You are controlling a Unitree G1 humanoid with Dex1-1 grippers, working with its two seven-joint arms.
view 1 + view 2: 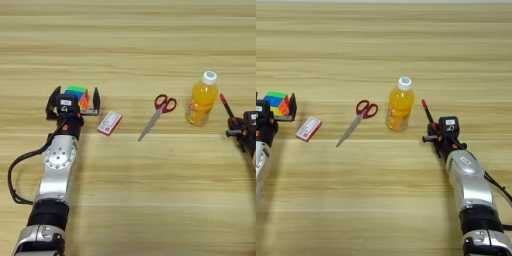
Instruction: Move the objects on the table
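Objects are spread in a loose row across the middle of the tabletop (150, 200), with wide bare wood seen in front of and behind them. At the left end, the cube (77, 95) is framed by the spread fingers of the left claw (73, 104), one finger on each side; whether they touch it cannot be told. The left arm is stretched forward from the near edge. A small flat box lies just right of that claw, then scissors (158, 114), then an upright bottle (400, 105). The pen (427, 112) is gripped at its near end by the right claw (435, 135), just right of the bottle.
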